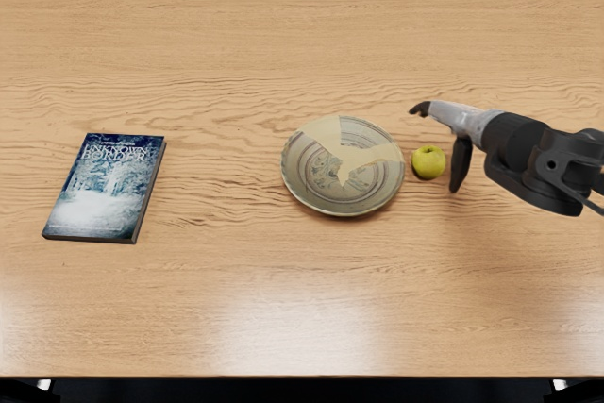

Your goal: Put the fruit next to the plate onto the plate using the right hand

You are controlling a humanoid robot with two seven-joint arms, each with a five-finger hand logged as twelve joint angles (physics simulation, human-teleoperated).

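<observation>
Wooden table (283, 309) fills our view, book (106, 186) off at left. Our right hand (467, 127) hangs at mid-right, fingers spread and holding nothing, bracketing the green apple (428, 161) just right of the plate (302, 188). Looks lined up to grab it.

Table (283, 44): light wood, strong grain, satin, soft glare toward the near edge. Plate (311, 186): smooth, looks like glazed ceramic, dull sheen. Apple (428, 161): smooth skin, faint highlight. Book (106, 186): glossy printed cover (page edges unreadable). Right hand (472, 129): matt dark casing, smooth pale grey back, dark fingers.
</observation>
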